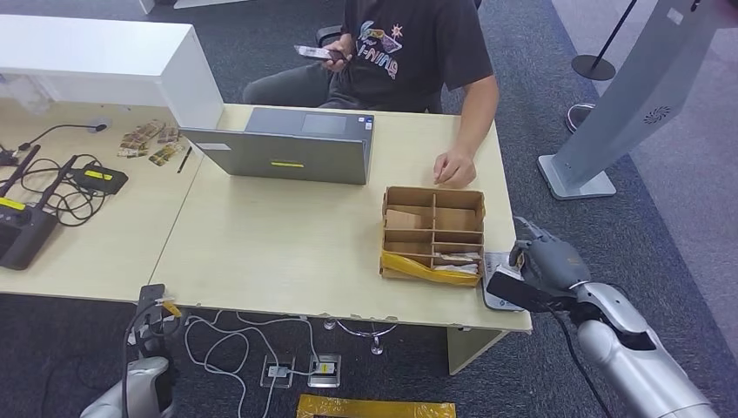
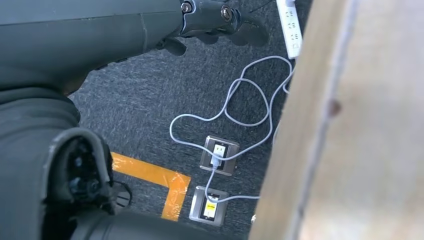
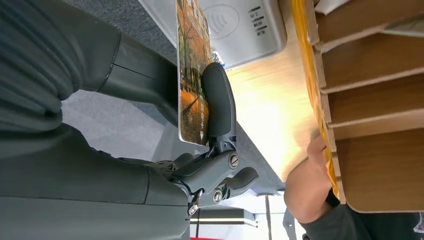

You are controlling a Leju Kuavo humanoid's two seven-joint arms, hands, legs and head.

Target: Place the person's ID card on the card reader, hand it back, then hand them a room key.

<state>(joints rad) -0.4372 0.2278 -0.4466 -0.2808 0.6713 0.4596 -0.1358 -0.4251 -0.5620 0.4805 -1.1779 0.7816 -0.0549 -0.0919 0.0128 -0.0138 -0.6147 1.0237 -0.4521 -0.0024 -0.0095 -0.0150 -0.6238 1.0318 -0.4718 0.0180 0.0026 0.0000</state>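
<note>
My right hand [image 1: 546, 268] pinches a card [image 3: 191, 75] with an autumn street picture between thumb and finger. It holds the card on edge just above the white card reader [image 1: 496, 294], which lies at the table's front right corner, next to the cardboard box; the reader's [image 3: 235, 25] wave symbol is plain in the right wrist view. The compartmented cardboard box [image 1: 432, 231] holds flat cards in its near cells. A person sits across the table, one hand [image 1: 454, 167] resting by the box, the other holding a phone [image 1: 318, 53]. My left hand [image 2: 215, 22] hangs below the table edge, holding nothing.
A grey laptop [image 1: 287, 144] stands mid-table. A router [image 1: 26, 228], cables and a white cabinet [image 1: 104, 61] are at the left. A grey kiosk stand [image 1: 627, 104] is on the floor to the right. Floor sockets [image 2: 218, 155] and cords lie under the table.
</note>
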